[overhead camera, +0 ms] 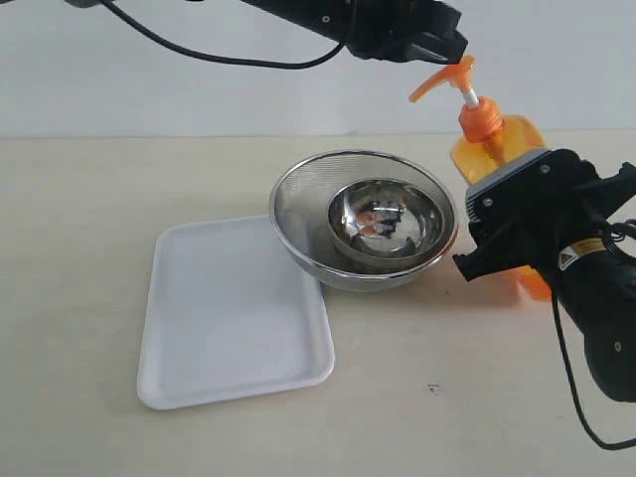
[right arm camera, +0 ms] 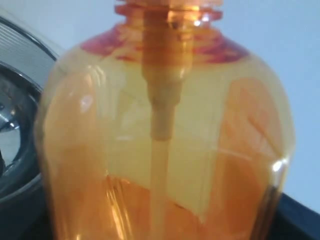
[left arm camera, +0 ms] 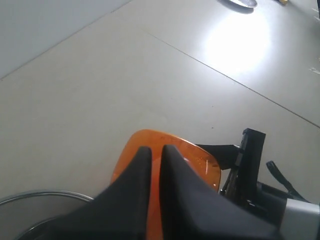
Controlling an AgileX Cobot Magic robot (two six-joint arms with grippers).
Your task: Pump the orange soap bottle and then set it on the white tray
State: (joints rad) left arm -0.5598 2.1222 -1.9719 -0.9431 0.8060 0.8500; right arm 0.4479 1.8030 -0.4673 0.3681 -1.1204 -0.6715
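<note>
The orange soap bottle (overhead camera: 497,144) stands tilted at the right, beside the bowls, with its pump head (overhead camera: 445,79) raised on the white stem. My right gripper (overhead camera: 502,224) is shut on the bottle's body, which fills the right wrist view (right arm camera: 165,150). My left gripper (overhead camera: 437,48) is shut with nothing in it, its tips right on top of the pump head; whether they touch it I cannot tell. In the left wrist view the closed fingers (left arm camera: 156,150) lie over the bottle's orange top (left arm camera: 200,160). The white tray (overhead camera: 179,378) lies flat at the front left.
A steel mesh bowl (overhead camera: 298,199) with a smaller shiny steel bowl (overhead camera: 388,214) inside it stands between the tray and the bottle, its rim overlapping the tray's far right corner. A black cable (overhead camera: 199,50) hangs from the left arm.
</note>
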